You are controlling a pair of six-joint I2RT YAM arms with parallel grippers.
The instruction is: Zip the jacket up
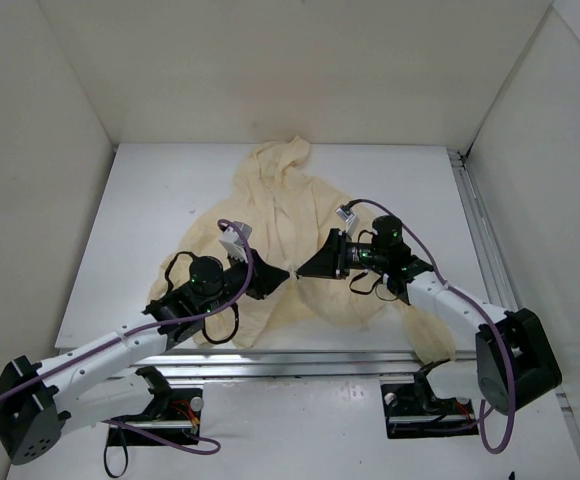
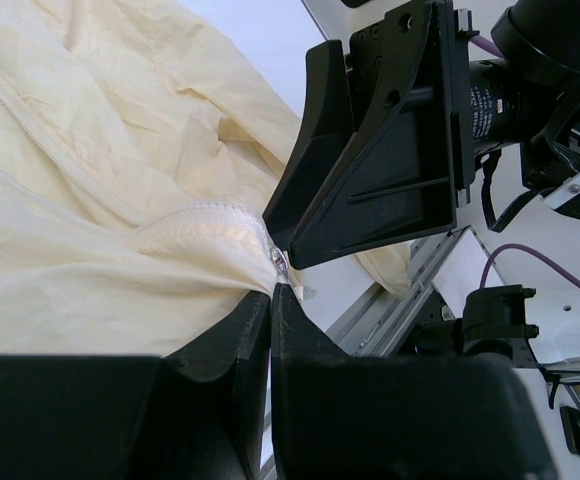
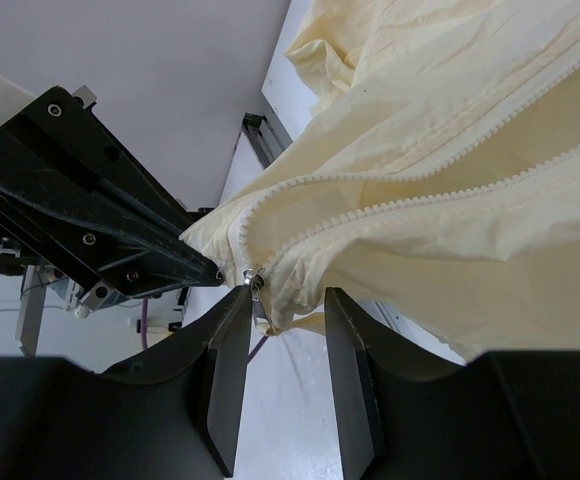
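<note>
**Hand positions at the zipper base: slider pickup stage**

Left hand [image 2: 271, 292] is fully closed. Its tips meet the jacket [image 1: 285, 215] at the bottom hem [image 3: 275, 318], right at the foot of the zipper. Whether fabric or the pull is actually pinched between the tips cannot be determined. Right hand [image 3: 288, 297] is partly open. A clear gap shows between its fingers, the hem corner hangs loosely in that gap, and nothing is clamped.

1. Task item. The jacket lies spread at the centre of the top view, hood [image 1: 292, 152] toward the top of the frame and hem toward the bottom. In the right wrist view, the slider [image 3: 253, 279] sits at the lowest end of the zipper. Two rows of zipper teeth [image 3: 420, 190] diverge from it toward the upper right, so the front is unzipped.

2. Relation to the hands. Both hands converge nose to nose on the slider at frame centre in the top view. The slider touches, or lies just beside, the left-hand fingertip of the right hand.

3. Step in hand. Judged as acquiring the pull with the hem anchored.

4. Next move. It calls for a small sideways correction to centre the pull in the right hand. After that come a firm closure and a draw along the teeth toward the hood, with the hem kept taut.

5. Surroundings. The white counter [image 1: 150, 200] carries the jacket.
</note>
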